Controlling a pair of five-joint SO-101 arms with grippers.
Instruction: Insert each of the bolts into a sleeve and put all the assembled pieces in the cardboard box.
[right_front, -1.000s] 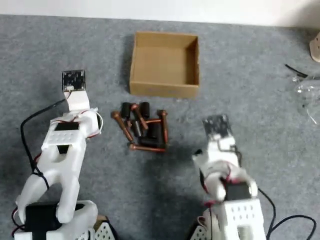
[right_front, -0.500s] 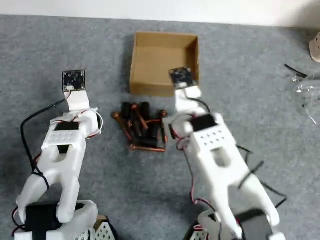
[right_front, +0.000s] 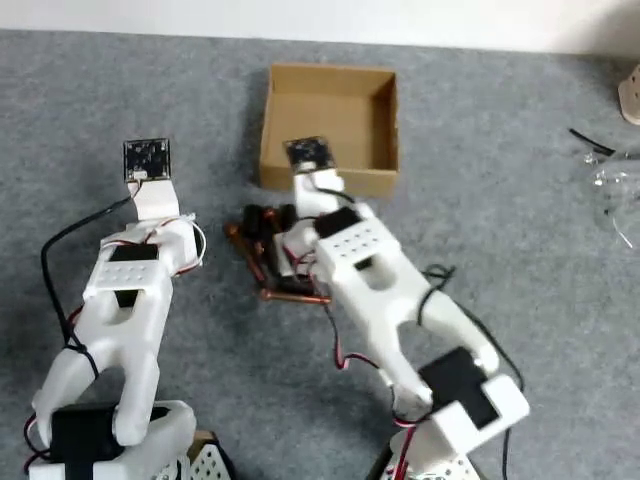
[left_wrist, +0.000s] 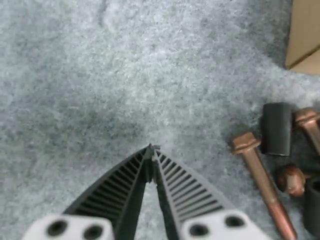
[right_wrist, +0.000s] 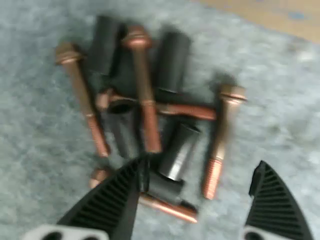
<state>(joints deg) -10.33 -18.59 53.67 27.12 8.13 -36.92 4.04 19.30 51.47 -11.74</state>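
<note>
Surveying the high view, an open-topped brown cardboard box (right_front: 345, 120) stands at the far middle of the grey felt-covered bench (right_front: 520, 260), its floor bare. Just in front of the box's near wall lies a loose heap of copper-coloured hex-head metal bolts (right_front: 292, 296) and short black cylindrical sleeves (right_front: 262, 218). The white right arm (right_front: 370, 270) stretches across this heap toward the box and covers part of it. In the right wrist view the right gripper (right_wrist: 200, 165) hangs above the heap with its ribbed black fingers (right_wrist: 107, 200) wide apart and nothing clamped. Sleeves and bolts lie beneath the gap. The pieces lie crossed over one another, and it cannot be told whether any bolt sits inside a sleeve. The white left arm (right_front: 130, 290) stands beside the heap on its own side. In the left wrist view the left gripper (left_wrist: 151, 149) is above bare bench, fingers (left_wrist: 120, 185) together tip to tip and clamped on nothing. It is apart from the nearest bolt (left_wrist: 262, 185) and the nearest sleeve (left_wrist: 276, 128), with a corner of the box (left_wrist: 305, 35) beyond them.
</note>
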